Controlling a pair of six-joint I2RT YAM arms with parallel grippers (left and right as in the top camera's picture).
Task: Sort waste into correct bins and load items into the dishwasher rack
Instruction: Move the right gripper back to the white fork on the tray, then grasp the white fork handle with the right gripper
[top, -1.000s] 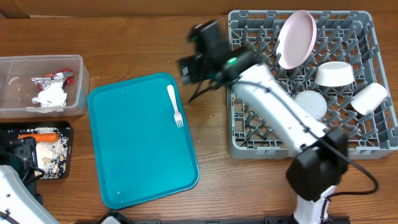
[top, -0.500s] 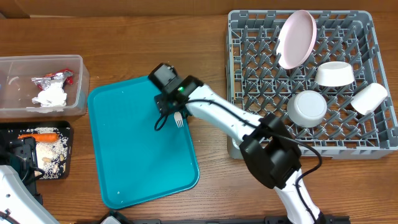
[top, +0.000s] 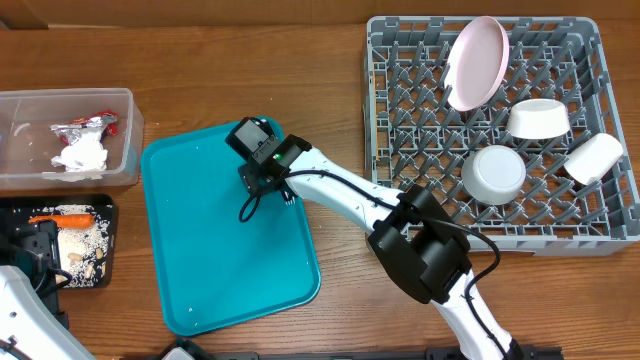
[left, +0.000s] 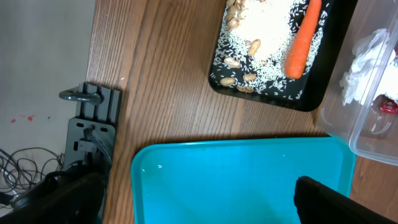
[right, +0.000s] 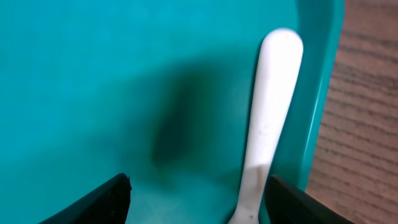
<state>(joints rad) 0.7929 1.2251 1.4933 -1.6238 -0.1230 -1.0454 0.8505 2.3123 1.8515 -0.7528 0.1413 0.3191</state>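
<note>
Both jaw pairs are gaping: R gripper (right: 198, 186) is straddling fork (right: 267, 112) on teal tray (right: 93, 81), L gripper (left: 196, 186) hovering nr black tray (left: 273, 101).

Right arm (top: 345, 195) reaches from its base at the near edge forward and to the left, elbow bent; right gripper (top: 262, 166) points down at a slant, jaws apart, with both dark fingertips (right: 106, 200) at the lower edge of the wrist view. Left arm (top: 20, 315) is raised at the near left corner; left gripper (left: 199, 208) faces down, jaws spread wide.
</note>
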